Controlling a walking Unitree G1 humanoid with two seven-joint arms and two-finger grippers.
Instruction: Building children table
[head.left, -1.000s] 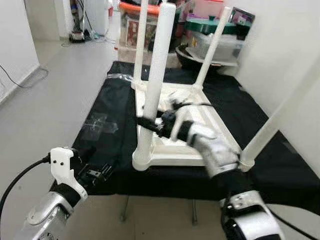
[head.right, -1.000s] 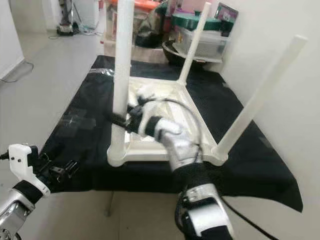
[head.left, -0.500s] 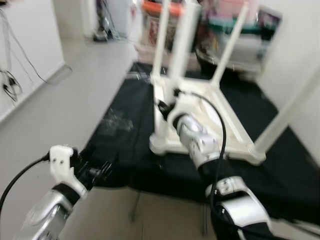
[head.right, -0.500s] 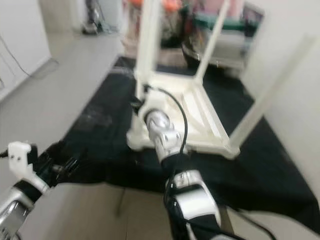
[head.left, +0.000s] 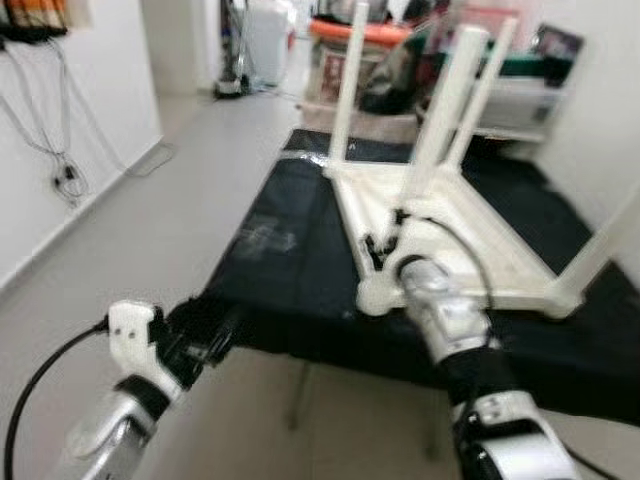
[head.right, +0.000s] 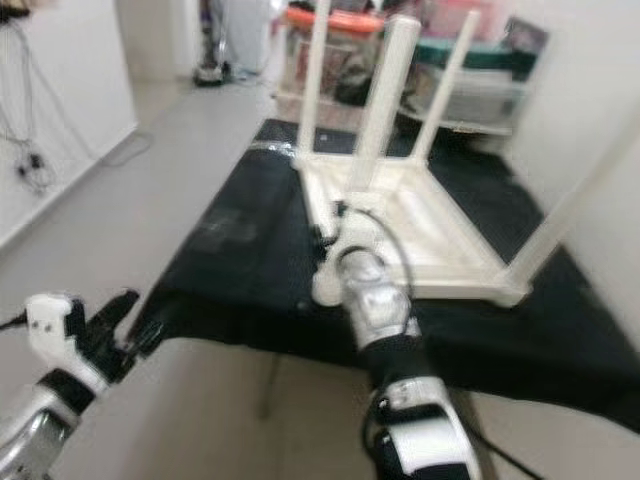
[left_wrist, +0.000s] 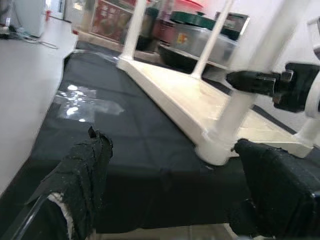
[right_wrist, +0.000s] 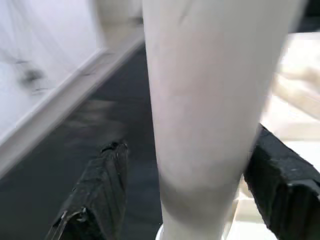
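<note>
The left gripper (head.left: 205, 335) hangs a little above the near edge of the black cloth, its fingers spread apart and holding nothing, as it did a second ago. Beyond its fingertips, the wrist view shows the upturned table (left_wrist: 175, 97) resting top-down on that cloth, legs in the air.

The right gripper (head.left: 385, 240) reaches forward to the near corner leg (head.left: 435, 125). In its wrist view the two fingers (right_wrist: 97, 192) stand either side of the leg, with a gap on one side, so they straddle it rather than clamp it. A second ago the same gripper sat at this leg; it has since moved lower and turned, and the viewpoint has swung left. My guess is the leg is being seated or tightened, with all four legs already standing.
</note>
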